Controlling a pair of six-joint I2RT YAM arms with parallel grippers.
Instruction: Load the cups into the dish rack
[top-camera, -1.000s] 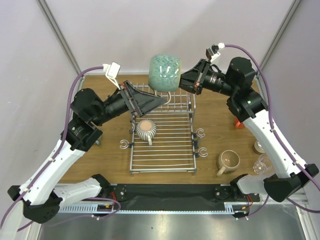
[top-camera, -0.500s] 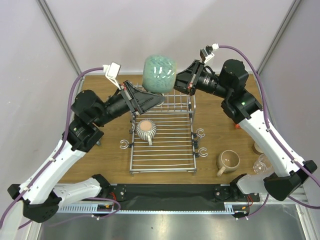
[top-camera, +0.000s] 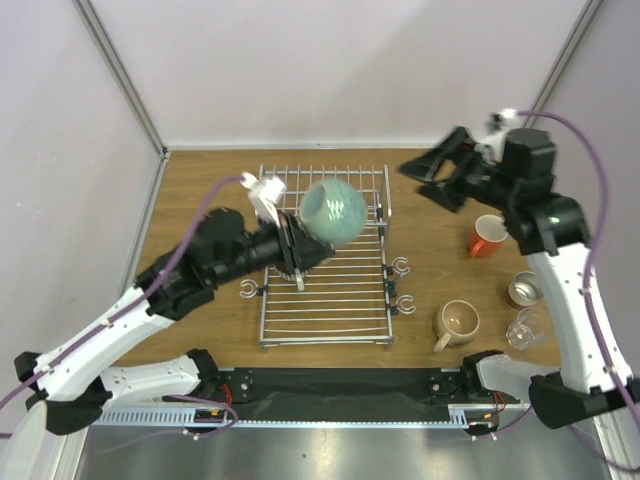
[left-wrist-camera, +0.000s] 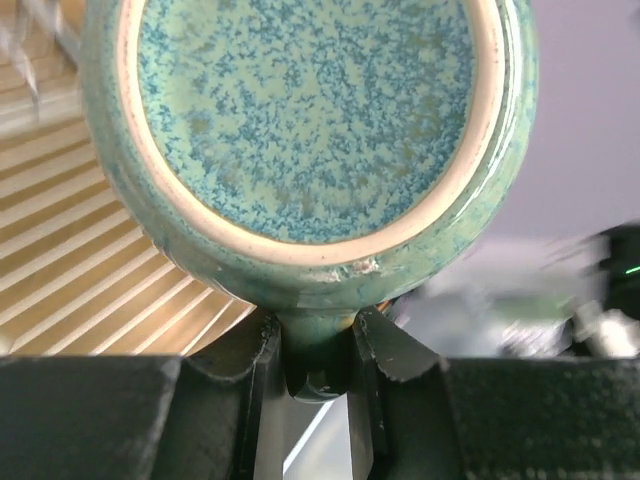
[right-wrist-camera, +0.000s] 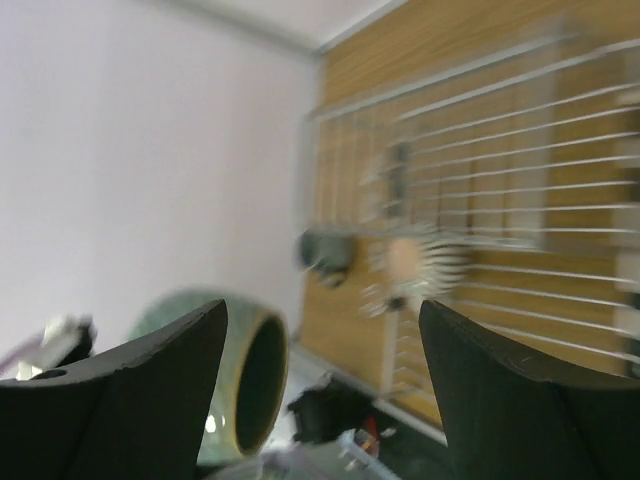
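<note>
Left arm (top-camera: 110, 335) and right arm (top-camera: 575, 290): white shells, black joints and wrists; purple cable (top-camera: 218, 190) along each, white plug (top-camera: 268, 188) at wrist; left pincer (left-wrist-camera: 318, 345) and right pincer (right-wrist-camera: 325, 340) matte black, blocky fingers (right-wrist-camera: 150, 370); black bases (top-camera: 200, 365), red wiring

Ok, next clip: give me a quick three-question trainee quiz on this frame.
1. True or false: the right gripper holds the teal cup.
2. How many cups stand on the table right of the rack?
3. The left gripper grips the teal cup by its: A rim, B handle, C base.
Key: 1 false; 2 four (red cup, beige mug, metal cup, glass); 3 B.
</note>
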